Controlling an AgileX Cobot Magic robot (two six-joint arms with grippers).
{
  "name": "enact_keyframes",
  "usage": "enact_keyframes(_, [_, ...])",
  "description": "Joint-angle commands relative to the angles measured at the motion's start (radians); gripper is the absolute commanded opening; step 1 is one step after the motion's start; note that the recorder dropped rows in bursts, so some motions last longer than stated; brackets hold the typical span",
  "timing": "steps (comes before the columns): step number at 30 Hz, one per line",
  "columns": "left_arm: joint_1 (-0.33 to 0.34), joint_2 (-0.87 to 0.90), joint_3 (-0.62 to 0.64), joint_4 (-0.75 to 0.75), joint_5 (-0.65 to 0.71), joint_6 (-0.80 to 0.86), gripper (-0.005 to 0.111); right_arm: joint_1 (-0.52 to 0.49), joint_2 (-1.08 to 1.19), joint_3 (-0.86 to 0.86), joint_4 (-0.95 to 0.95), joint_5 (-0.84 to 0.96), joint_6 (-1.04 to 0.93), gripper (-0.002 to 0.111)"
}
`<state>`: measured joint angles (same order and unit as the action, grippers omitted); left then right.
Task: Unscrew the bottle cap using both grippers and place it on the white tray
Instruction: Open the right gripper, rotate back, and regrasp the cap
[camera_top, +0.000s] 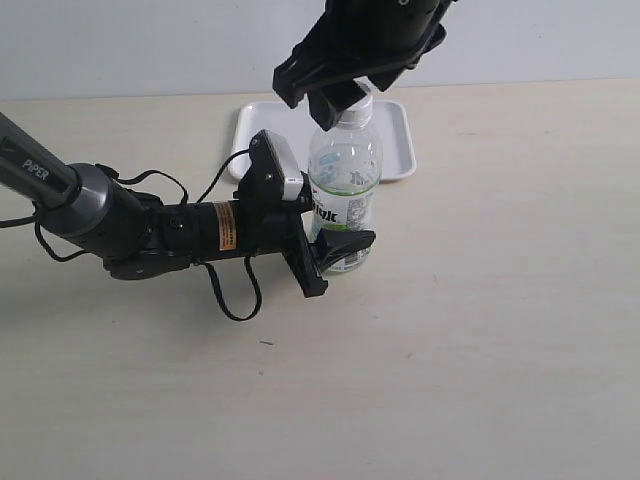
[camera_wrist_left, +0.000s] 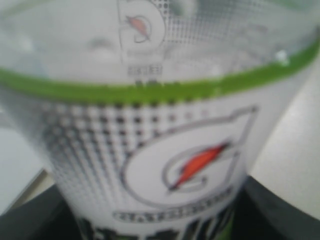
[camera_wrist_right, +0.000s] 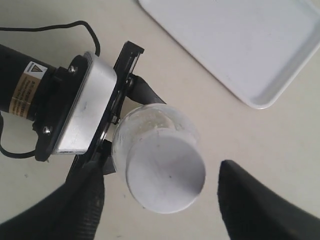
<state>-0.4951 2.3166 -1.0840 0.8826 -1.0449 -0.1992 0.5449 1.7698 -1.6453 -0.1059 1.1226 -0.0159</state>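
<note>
The table (camera_top: 480, 380) lies bare across the whole near half of the scene, pale and flat, with open room to the right of the bottle as well. Coming in from the left edge, the left arm (camera_top: 90, 205) stretches low over the surface, a black cable (camera_top: 232, 300) looping beside it. Its left gripper (camera_top: 335, 235) is clamped on the lower body of the bottle (camera_top: 345, 175), one finger on the near side and the other behind the label, with the grey-white camera block (camera_top: 285, 165) just above. The bottle stands upright near the middle of the table. From the left wrist the label fills the view, blurred, with a green band (camera_wrist_left: 150, 90) across it.

The right gripper (camera_top: 340, 95) hangs from above at the bottle's top. The right wrist view shows its two dark fingers (camera_wrist_right: 255, 205) spread wide, one on each side of the bottle cap (camera_wrist_right: 165, 172), with clear gaps to the cap on both sides; neither touches it. The cap sits on the neck, white and round, between them.

The white tray (camera_top: 400, 150) lies on the far side, just behind the bottle, its near edge close to the bottle's shoulder. Its visible surface is bare, and the rim's rounded corner (camera_wrist_right: 260, 102) shows in the right wrist view.
</note>
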Motion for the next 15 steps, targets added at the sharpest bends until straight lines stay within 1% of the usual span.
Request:
enact_keyframes(1, [-0.004, -0.014, 0.0, -0.008, 0.004, 0.005, 0.0, 0.002, 0.001, 0.005, -0.01, -0.017, 0.0, 0.058])
enact_keyframes(15, [-0.004, -0.014, 0.0, -0.008, 0.004, 0.005, 0.0, 0.002, 0.013, 0.002, -0.01, 0.005, -0.009, 0.058])
